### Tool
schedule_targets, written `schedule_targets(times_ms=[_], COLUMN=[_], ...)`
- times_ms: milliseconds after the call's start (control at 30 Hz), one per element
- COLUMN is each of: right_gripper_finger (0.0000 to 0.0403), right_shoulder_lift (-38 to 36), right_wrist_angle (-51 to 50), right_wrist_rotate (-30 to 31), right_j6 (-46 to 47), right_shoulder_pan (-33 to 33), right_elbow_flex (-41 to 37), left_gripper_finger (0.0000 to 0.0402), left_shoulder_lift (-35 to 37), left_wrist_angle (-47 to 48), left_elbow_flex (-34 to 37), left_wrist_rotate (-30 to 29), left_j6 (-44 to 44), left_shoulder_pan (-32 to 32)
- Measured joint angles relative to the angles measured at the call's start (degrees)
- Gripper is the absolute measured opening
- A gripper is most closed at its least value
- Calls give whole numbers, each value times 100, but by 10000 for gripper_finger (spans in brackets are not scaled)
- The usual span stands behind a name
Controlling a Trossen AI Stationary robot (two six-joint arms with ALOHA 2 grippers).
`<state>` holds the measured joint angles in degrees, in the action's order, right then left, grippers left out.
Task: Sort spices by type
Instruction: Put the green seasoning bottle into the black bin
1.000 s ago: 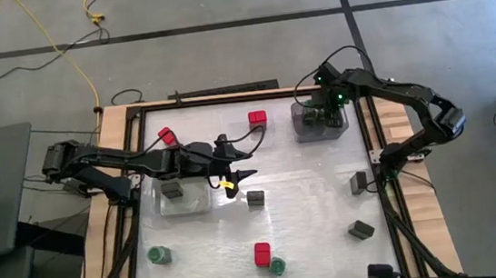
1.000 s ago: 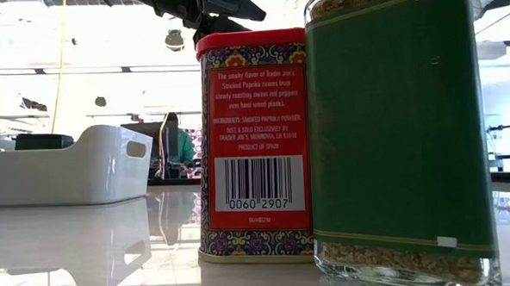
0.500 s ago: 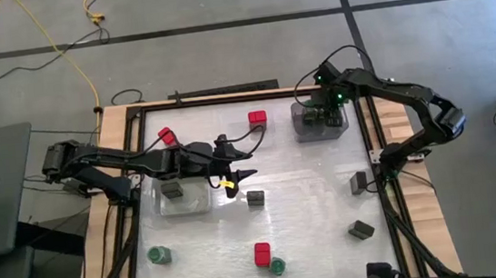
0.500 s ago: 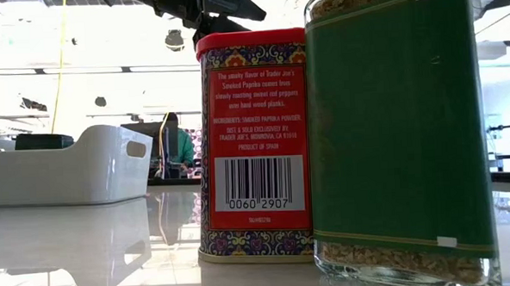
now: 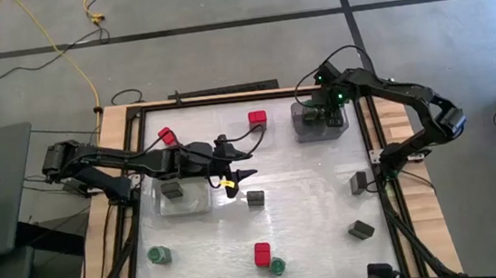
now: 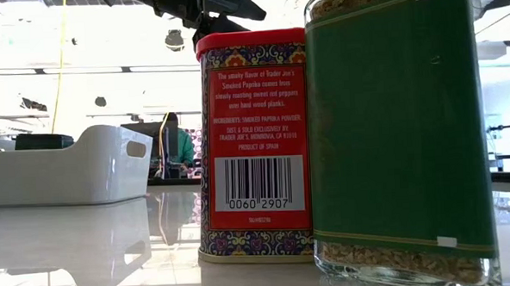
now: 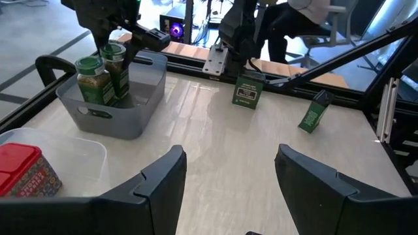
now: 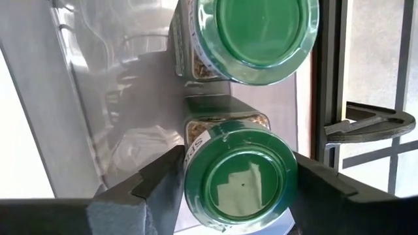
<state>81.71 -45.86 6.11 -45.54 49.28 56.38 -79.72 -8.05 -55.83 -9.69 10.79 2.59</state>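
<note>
My right gripper (image 8: 238, 196) reaches down into the grey tray (image 5: 305, 133) at the far right and is shut on a green-lidded jar (image 8: 238, 183). A second green-lidded jar (image 8: 251, 32) stands beside it in that tray. My left gripper (image 7: 228, 196) hangs open over the table's middle (image 5: 241, 176), pointing toward the right edge, with nothing between its fingers. Loose spices stand on the table: red tins (image 5: 257, 117) (image 5: 165, 135) (image 5: 261, 254), dark tins (image 5: 255, 197) (image 5: 358, 183) (image 5: 361, 229) and green-lidded jars (image 5: 159, 255) (image 5: 277, 266). My right gripper pinches the jar between its two fingers, at the sides just under the green lid (image 8: 189, 163). The fingers come from above, pointing steeply down. The jar stands upright with its lower part inside the grey tray (image 7: 117, 75); whether its base rests on the tray's floor cannot be seen.
A clear tray (image 5: 201, 205) under my left arm holds one dark tin (image 5: 173, 190). The table has a raised black frame (image 5: 225, 94) all round. Open tabletop lies between the two arms. A person (image 6: 179, 146) shows far behind the table in the low view.
</note>
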Motion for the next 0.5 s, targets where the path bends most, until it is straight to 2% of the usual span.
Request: schedule_targets(times_ms=[167,500], right_gripper_finger=[282,344], right_shoulder_lift=[0,0], right_wrist_angle=[13,70], right_wrist_rotate=[0,0], right_j6=[-4,-91], right_shoulder_pan=[0,0], right_elbow_flex=[0,0], left_gripper_finger=[224,224], left_shoulder_lift=[0,0], left_wrist_angle=[0,0], left_elbow_flex=[0,0], left_wrist_rotate=[2,0], left_j6=[0,0], left_shoulder_pan=[-2,0])
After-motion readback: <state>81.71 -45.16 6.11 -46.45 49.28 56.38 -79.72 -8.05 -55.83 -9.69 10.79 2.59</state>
